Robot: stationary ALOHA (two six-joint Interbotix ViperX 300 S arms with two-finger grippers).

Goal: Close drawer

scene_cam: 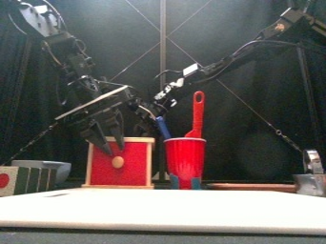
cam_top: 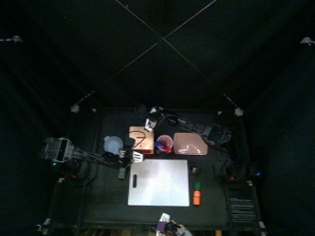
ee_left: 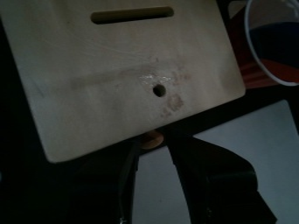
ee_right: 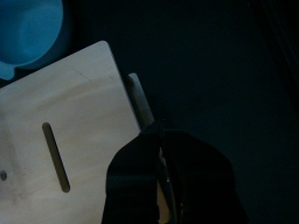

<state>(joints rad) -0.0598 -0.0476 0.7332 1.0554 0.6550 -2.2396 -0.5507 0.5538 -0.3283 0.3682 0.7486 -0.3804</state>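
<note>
With left gripper (scene_cam: 112, 143) wide open just over knob of drawer (scene_cam: 121, 162), beside red cup (scene_cam: 185, 160), could bump box & tip cup. Right gripper (ee_right: 160, 179) pinched nearly shut, holding something thin, by box edge.

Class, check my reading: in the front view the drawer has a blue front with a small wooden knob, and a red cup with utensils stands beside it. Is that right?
Not quite. The drawer has a red front, not blue, as the front view shows. The rest holds: its small wooden knob sits at the middle of that front, and the red cup with utensils stands beside it.
</note>
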